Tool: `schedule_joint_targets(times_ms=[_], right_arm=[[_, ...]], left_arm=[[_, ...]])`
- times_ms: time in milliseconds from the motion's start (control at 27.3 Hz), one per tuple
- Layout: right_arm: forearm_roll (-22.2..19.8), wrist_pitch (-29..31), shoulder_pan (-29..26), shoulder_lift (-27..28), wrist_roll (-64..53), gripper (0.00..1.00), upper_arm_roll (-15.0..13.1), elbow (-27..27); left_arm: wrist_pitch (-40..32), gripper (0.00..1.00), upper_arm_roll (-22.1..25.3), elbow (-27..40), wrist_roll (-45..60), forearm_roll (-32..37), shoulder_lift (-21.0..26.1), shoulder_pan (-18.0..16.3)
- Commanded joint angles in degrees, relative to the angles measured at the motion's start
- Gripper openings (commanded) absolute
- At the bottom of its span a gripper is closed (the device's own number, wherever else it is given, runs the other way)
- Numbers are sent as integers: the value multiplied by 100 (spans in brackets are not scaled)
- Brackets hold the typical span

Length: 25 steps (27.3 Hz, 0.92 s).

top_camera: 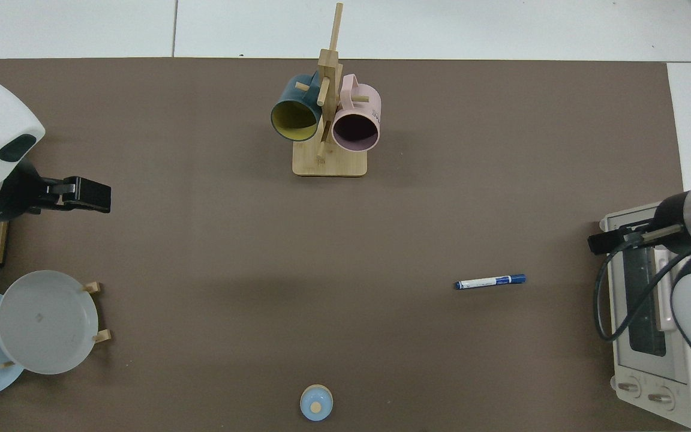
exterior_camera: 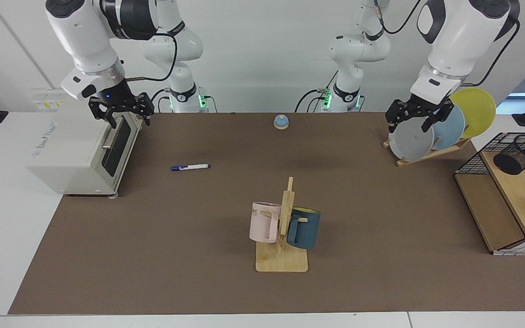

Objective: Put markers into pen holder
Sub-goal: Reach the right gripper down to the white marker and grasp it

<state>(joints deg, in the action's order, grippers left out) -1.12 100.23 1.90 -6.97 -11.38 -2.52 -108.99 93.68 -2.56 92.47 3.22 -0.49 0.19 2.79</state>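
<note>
Marker [exterior_camera: 190, 167] flat on the surface, long axis crosswise, below and inward of right hand [exterior_camera: 121, 110], nearer it. Both hands apparently spread, empty; left hand [exterior_camera: 416, 117] waits by the plates.

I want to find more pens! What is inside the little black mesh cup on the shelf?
Nothing shows inside the pen holder, though its bottom is hidden. The only marker lies on the brown mat.
</note>
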Motion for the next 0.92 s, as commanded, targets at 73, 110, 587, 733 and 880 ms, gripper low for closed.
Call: schedule_joint_targets(times_ms=[73, 110, 587, 733, 880], right_arm=[[191, 549, -32, 2, -662, 100, 15, -500], [235, 576, -32, 28, -872, 100, 15, -553], [262, 1727, -32, 415, -4486, 100, 15, -1616], [271, 2323, 143, 354, -4916, 100, 24, -2142], [271, 2694, 424, 231, -5023, 100, 32, -2565]], left_arm=[[283, 100, 19, 157, -454, -171, -72, -6], [283, 100, 19, 184, -463, -171, -72, 2], [265, 100, -69, 518, -463, -162, -98, 99], [300, 100, -78, 684, -463, -171, -150, 126], [422, 100, -87, 869, -498, -215, -194, 160]])
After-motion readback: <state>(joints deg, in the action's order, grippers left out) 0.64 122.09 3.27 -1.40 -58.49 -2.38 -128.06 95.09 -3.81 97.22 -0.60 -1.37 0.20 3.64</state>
